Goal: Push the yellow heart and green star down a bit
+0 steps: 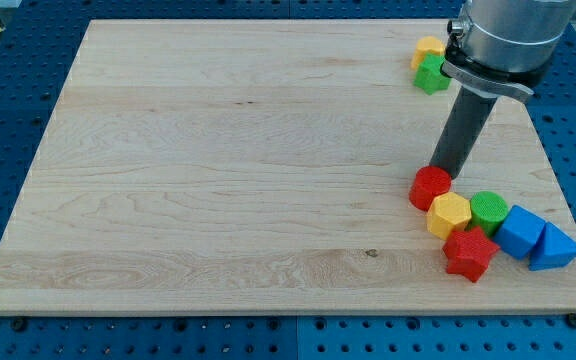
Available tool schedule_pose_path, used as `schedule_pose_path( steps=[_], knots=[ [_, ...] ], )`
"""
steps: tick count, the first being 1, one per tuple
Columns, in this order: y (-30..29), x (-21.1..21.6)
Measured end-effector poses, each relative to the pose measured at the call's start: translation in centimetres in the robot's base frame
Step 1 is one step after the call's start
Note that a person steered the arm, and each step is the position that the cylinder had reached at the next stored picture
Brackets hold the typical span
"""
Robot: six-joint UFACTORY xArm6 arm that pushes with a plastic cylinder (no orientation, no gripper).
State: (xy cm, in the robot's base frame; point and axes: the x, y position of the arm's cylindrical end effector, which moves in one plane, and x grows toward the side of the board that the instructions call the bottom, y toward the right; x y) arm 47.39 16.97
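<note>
A pale wooden board [228, 150] lies on a blue perforated table [8, 130] under even light.

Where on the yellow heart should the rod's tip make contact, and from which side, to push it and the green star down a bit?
Judging from the pose: the yellow heart sits just above the green star, touching it. Press the heart's upper edge, coming from the view's top, so the pair should slide down together. My tip is now well below them, beside the red cylinder.

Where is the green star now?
The green star sits near the board's top right corner, touching the yellow heart just above it, left of the rod.
</note>
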Motion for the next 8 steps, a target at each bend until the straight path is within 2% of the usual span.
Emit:
schedule_pose_path(
  steps=[1,3,4,5,6,7,8],
  knots=[
    [-1.1,-3.7],
    [-3.7,-14.2],
    [-4.0,-14.6],
    [-5.1,-20.5],
    [-3.1,-24.2],
    [0.6,-23.7],
    [0.6,-23.3]
  ],
)
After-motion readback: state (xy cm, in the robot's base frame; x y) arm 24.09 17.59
